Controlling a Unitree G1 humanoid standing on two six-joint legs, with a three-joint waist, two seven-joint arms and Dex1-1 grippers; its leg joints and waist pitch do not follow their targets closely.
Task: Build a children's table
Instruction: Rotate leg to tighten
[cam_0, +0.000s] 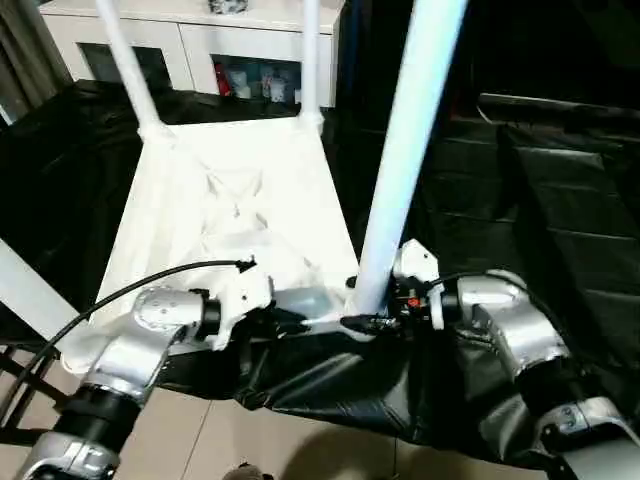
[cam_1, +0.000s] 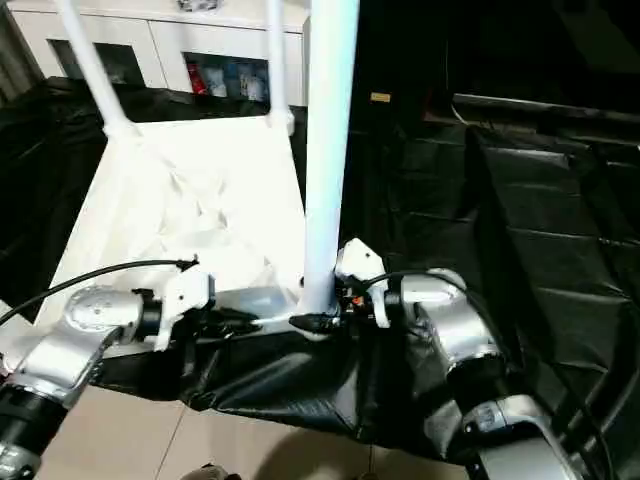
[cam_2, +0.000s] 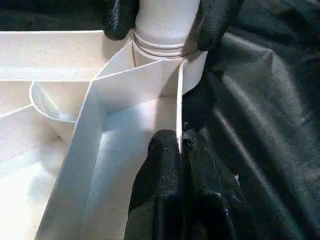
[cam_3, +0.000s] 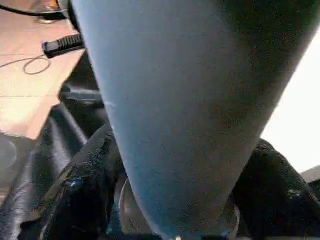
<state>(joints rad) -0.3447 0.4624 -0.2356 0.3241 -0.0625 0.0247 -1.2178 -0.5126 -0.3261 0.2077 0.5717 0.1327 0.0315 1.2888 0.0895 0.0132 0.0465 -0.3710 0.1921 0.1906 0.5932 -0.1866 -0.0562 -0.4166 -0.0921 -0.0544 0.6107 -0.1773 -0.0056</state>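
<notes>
The tabletop (cam_0: 230, 215) lies upside down on black sheeting (cam_0: 560, 200), ribbed underside up, so its corner sockets face upward to take legs; it fills the scene from centre out toward 10 o'clock in the head views.

The left gripper (cam_2: 181, 145) has its jaws together on the thin rim wall of the tabletop's near edge, one finger (cam_2: 162, 165) inside the wall and one outside; this pinch looks meant to hold the top from sliding or tipping while a leg is worked in beside it.

The right gripper (cam_2: 160, 22) straddles the base of the near leg (cam_0: 410, 150) just above its socket (cam_2: 172, 67), at about 5 o'clock of the tabletop; its jaws stand apart around the tube, a finger on either side, and I cannot tell whether they press it or only cage it; a low hold probably lets it twist or seat the leg.

Counted: one tabletop; three legs plainly standing in sockets, namely the near one, one (cam_0: 128, 65) at 11 o'clock and one (cam_0: 310, 55) at 1 o'clock; a white bar (cam_0: 25, 290) at 8 o'clock may be the fourth, uncertain; two grippers; one white cabinet (cam_0: 190, 35) beyond at 12 o'clock.
</notes>
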